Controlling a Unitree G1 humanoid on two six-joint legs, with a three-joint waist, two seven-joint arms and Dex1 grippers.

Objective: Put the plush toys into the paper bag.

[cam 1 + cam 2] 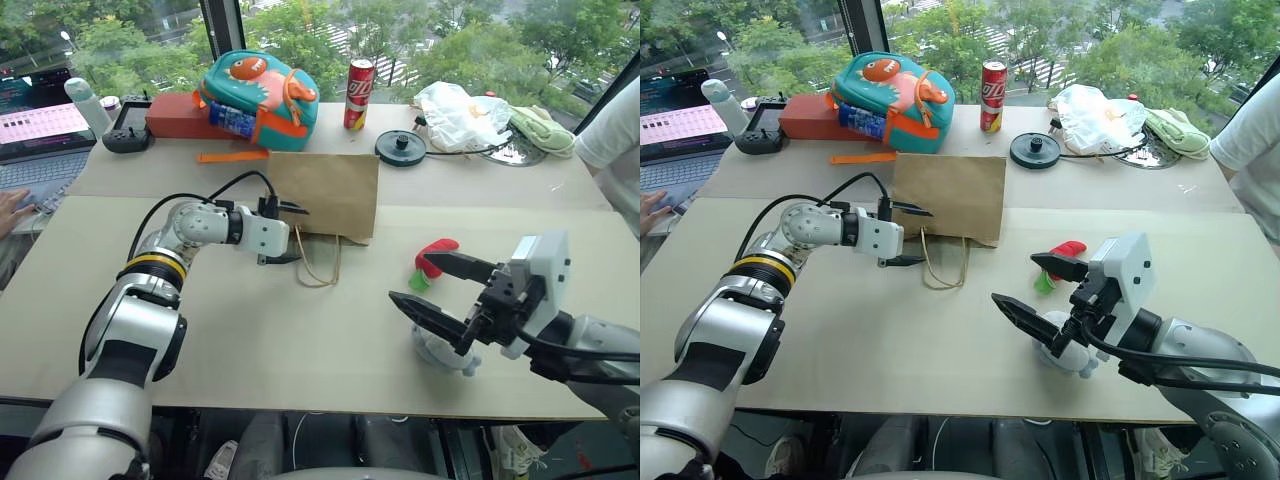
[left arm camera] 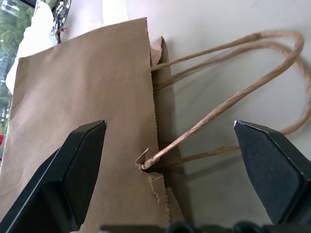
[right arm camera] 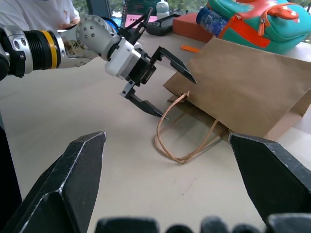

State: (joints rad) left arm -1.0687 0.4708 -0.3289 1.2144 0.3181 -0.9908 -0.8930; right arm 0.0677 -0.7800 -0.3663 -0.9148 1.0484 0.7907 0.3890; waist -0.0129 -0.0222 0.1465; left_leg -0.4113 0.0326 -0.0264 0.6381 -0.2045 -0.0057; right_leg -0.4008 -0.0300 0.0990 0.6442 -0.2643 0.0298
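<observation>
Brown kraft paper bag (image 1: 325,193): flat, creased, lying centre frame in the left eye view, mouth edge serrated, twine handles (image 1: 318,262) looped toward the camera. Left gripper (image 1: 284,235): jaws apart, straddling the bag's mouth corner; nothing is gripped. Step judged: opening the bag; next, one paper layer must be pinched and lifted. Red plush toy (image 1: 434,255): soft, green-leafed, right of centre. Grey-blue plush toy (image 1: 443,352): fuzzy, rounded, lower right, under the right gripper (image 1: 436,288), jaws wide, empty.

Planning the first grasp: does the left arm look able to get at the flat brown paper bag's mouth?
Probably yes: the open left tool sits right at the brown paper bag's mouth edge beside its twine handles, nothing between.
</observation>
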